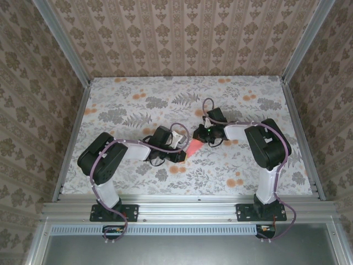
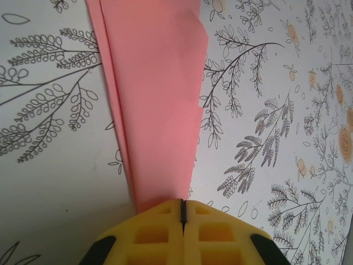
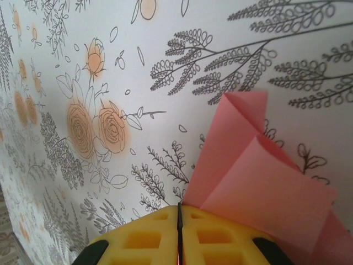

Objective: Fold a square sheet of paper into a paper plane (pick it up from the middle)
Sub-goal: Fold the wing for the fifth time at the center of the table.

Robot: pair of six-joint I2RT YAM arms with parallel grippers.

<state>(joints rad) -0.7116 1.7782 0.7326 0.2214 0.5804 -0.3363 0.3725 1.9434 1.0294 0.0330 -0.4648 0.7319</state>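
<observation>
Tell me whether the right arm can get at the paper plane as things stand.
Probably yes: the right gripper sits nearly shut at one end of the paper plane, apparently pinching it. The left gripper clamps the other end and leaves the way free.

No words, labels, brands, numbers or signs can be read.

The paper plane (image 1: 194, 148) sits between left end effector (image 2: 182, 206) and right end effector (image 3: 179, 213).

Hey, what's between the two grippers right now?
In the top view, the pink paper plane bridges the gap from the left gripper to the right gripper, each at one end.
</observation>
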